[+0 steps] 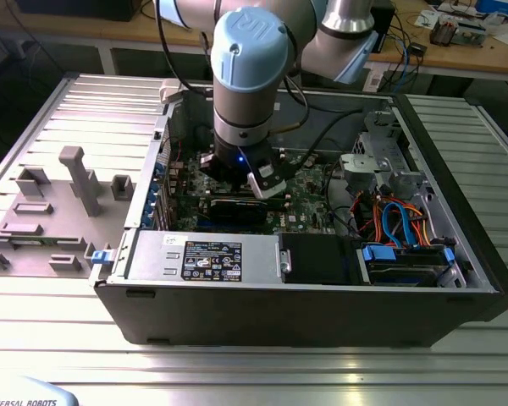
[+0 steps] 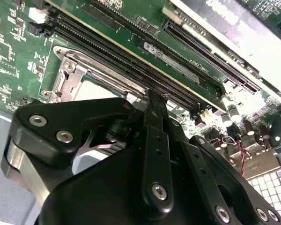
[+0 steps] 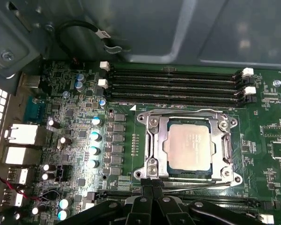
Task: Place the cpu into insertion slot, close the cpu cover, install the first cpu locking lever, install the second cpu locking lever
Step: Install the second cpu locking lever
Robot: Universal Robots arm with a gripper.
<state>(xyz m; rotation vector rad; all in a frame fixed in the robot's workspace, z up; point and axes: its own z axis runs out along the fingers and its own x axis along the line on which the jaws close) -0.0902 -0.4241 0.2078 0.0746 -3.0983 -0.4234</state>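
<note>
The cpu point(image 3: 189, 145) lies flat in the insertion slot point(image 3: 234, 178) of the green motherboard, silver top up; it also shows in the second wrist view point(image 2: 91, 90). The shiny cpu cover point(image 3: 158, 140) lies down around it, framing the chip. One thin wire locking lever point(image 3: 178, 111) runs along the memory-slot side, another point(image 3: 201, 186) along the opposite side, both lying low. My gripper point(image 3: 149, 183) is shut, with its tips at that second side's edge. It hangs inside the open computer case in the exterior view point(image 1: 237, 188), and its black linkage shows close up point(image 2: 152, 96).
Long black memory slots point(image 3: 173, 84) run beside the socket. A black graphics card point(image 1: 237, 207), the power supply point(image 1: 203, 254) and a bundle of coloured cables point(image 1: 398, 220) crowd the case. A grey fixture plate point(image 1: 76, 182) sits at the exterior view's left.
</note>
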